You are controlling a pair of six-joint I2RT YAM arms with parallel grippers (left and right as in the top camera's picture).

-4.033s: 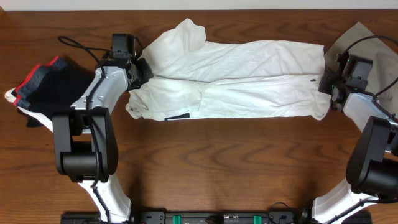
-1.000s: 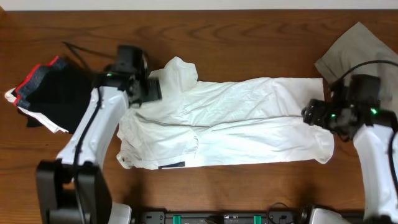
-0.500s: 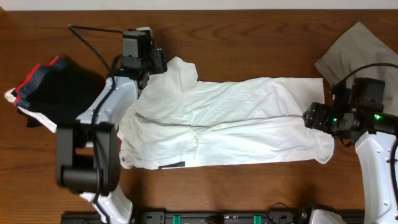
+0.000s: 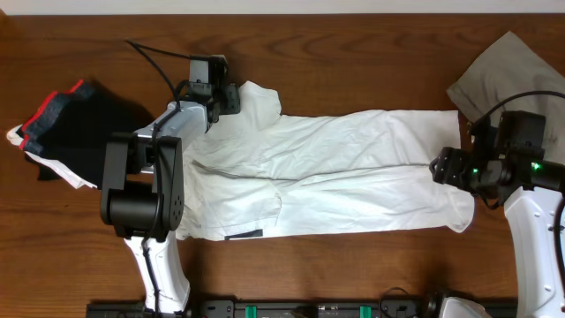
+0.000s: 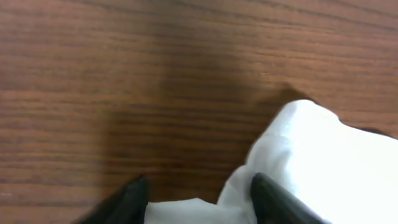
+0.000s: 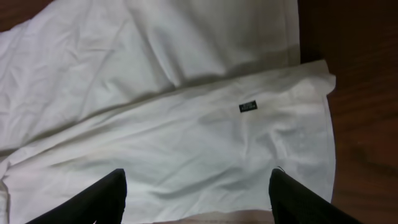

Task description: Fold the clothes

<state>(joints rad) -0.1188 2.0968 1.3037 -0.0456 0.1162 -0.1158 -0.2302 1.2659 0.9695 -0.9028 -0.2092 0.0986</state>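
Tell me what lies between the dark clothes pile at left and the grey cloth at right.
Overhead view: the white T-shirt, left claw at its upper-left corner, right claw over its right edge.

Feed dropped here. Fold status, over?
Left gripper open at T-shirt edge. Right gripper open over opposite end. T-shirt partly folded, wrinkled. Dark clothes lie clear.
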